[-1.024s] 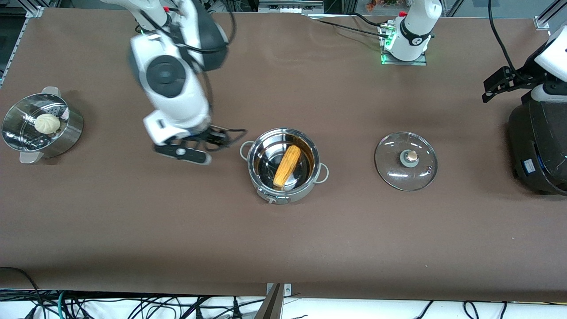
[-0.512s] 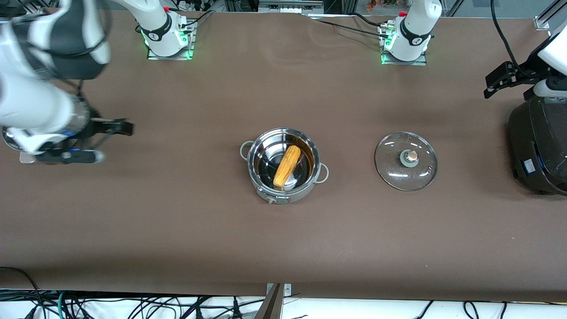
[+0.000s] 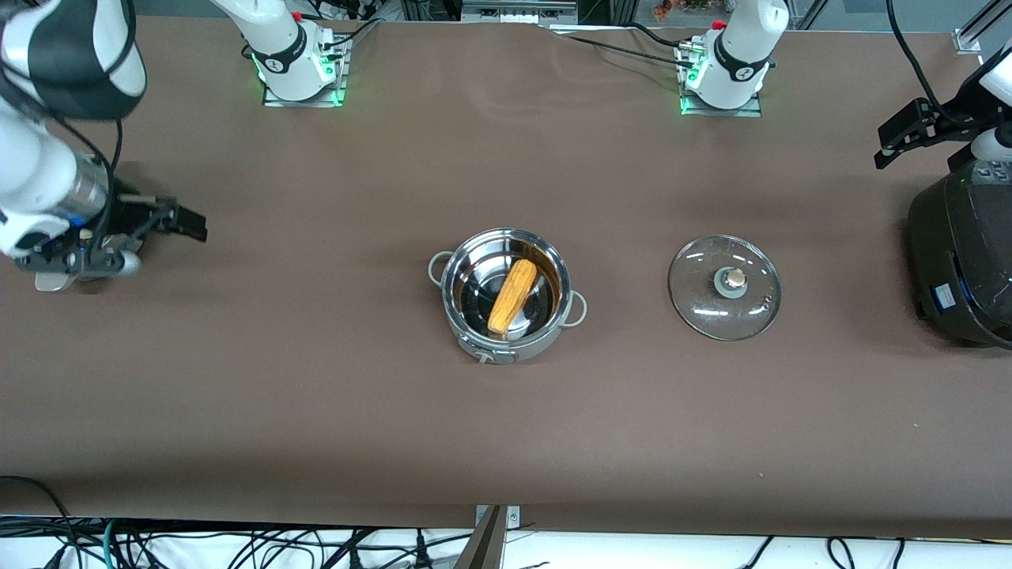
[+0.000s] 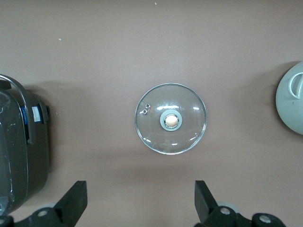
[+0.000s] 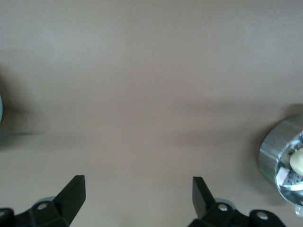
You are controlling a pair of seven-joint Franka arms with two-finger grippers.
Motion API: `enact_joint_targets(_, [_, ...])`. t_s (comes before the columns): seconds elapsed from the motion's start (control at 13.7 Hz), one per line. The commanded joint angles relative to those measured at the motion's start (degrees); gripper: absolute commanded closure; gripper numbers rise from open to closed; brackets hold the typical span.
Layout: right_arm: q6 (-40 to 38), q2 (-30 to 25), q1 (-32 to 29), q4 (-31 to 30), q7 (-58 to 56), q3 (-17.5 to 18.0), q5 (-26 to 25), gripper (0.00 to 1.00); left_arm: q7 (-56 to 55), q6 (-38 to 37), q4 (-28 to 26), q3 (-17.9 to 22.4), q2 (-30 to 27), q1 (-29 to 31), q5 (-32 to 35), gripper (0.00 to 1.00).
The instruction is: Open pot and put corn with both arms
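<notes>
I see the corn (image 3: 512, 295) lying in the open pot (image 3: 506, 294), well apart from both grippers. Its lid (image 4: 171, 118) rests on the table under my left gripper's (image 4: 138, 205) spread, empty fingers. My right gripper (image 5: 138, 201) hangs released beside the steamer (image 5: 282, 165).

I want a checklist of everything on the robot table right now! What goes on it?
Surface: brown table, bare around the pot.
Job's things: corn lies in the open pot; lid on the table beside it, toward the left arm's end.
Clutter: steamer with bun; black cooker.
Tools: left tool open, above the lid; right tool open, beside the steamer.
Cables: bundle under the near edge.
Surroundings: metal frame rails around the table.
</notes>
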Motion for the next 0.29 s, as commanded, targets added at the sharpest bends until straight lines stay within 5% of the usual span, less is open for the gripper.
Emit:
enact_joint_targets(0.0, [-2.7, -7.2, -2.3, -3.9, -0.1, 1.7, -0.6, 0.0, 0.8, -1.5, 2.3, -0.2, 1.2, 0.2, 1.4, 0.0])
enact_joint_targets(0.22, [-2.6, -7.0, -2.9, -3.7, -0.2, 1.6, -0.3, 0.0, 0.8, -1.6, 2.3, -0.2, 1.2, 0.2, 1.4, 0.0])
